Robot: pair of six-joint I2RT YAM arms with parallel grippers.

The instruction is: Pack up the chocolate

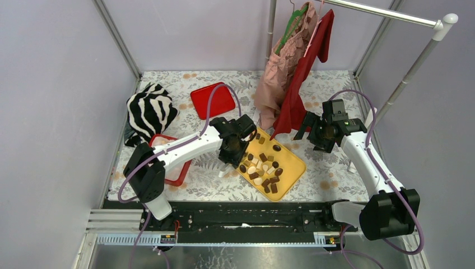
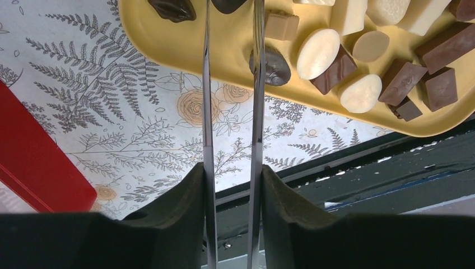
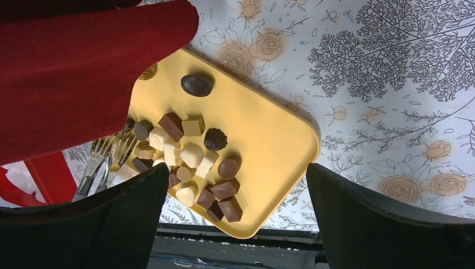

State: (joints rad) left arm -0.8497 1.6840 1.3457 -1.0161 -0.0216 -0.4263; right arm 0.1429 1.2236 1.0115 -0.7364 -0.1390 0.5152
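Note:
The chocolate (image 1: pixel 262 168), a heap of dark, tan and cream-white pieces, lies on a yellow tray (image 1: pixel 290 162) at the table's middle. My left gripper (image 1: pixel 231 147) hovers over the tray's left end, shut on metal tongs (image 2: pixel 257 84) whose two blades run up between its fingers (image 2: pixel 185 190). A dark piece (image 2: pixel 227 4) sits between the blade tips at the frame's edge; whether it is pinched I cannot tell. More chocolate (image 2: pixel 318 53) lies to the right of the blades. My right gripper (image 1: pixel 320 133) hangs open to the right of the tray, nothing between its fingers (image 3: pixel 134 207).
A red box (image 1: pixel 178 168) stands left of the tray, under the left arm, and a red lid (image 1: pixel 213 100) lies behind it. A zebra-striped cloth (image 1: pixel 148 111) is at the back left. Pink and red garments (image 1: pixel 291 73) hang from a rack (image 1: pixel 392 14), reaching down near the tray's far end.

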